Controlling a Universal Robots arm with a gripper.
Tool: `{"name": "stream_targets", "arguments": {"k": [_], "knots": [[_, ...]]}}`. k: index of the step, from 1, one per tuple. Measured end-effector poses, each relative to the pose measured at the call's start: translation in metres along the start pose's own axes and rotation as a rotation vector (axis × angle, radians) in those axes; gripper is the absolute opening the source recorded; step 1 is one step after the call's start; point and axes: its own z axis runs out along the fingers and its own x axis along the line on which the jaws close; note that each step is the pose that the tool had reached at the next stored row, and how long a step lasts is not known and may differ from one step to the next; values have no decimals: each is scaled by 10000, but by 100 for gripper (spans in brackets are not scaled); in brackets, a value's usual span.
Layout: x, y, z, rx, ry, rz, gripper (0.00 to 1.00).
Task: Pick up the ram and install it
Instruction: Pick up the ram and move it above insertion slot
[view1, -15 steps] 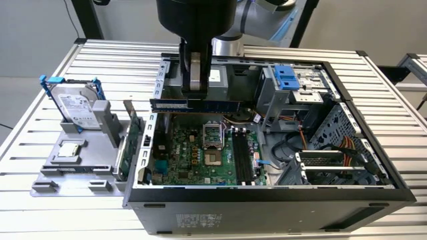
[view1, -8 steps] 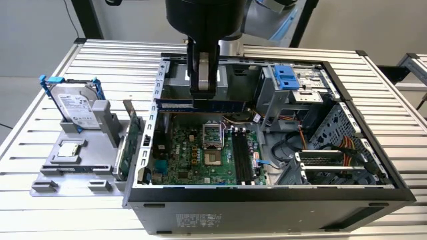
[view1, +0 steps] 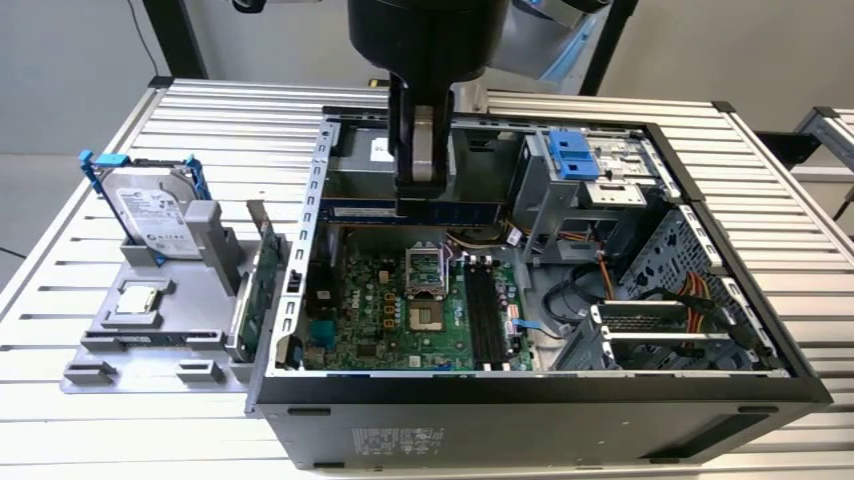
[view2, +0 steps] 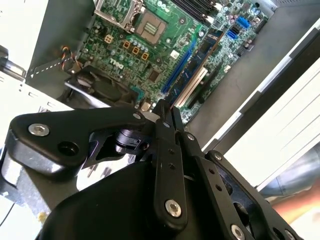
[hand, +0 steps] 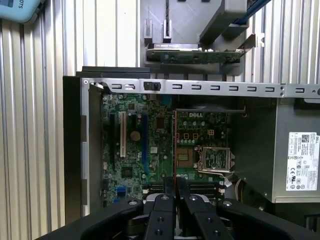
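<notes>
The ram (view1: 358, 210) is a long thin blue stick held level, high over the open computer case (view1: 534, 385). My gripper (view1: 424, 192) comes straight down from above and is shut on the stick near its middle. The first wrist view shows the ram edge-on, as a thin line (hand: 175, 150) (view2: 200, 65) running out from between the closed fingertips (hand: 175, 186) (view2: 167, 111). Below lies the green motherboard (view1: 387, 310), with its black memory slots (view1: 486, 315) beside the processor socket (view1: 424, 270).
A grey fixture (view1: 100, 345) on the exterior view's left carries a hard drive (view1: 151, 215), a processor chip (view1: 138, 300) and an upright green expansion card (view1: 263, 265). Inside the case are a metal drive cage with a blue latch (view1: 574, 155), orange cables (view1: 694, 295) and a power supply (hand: 295, 150).
</notes>
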Motion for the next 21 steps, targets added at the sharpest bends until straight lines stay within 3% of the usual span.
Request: {"name": "stream_targets", "arguments": {"k": [9,16,21], "knots": [[-3,-83,0,0,1,0,0],[-23,-285,2,1,-1,22,0],[-43,-354,11,8,0,167,0]]}}
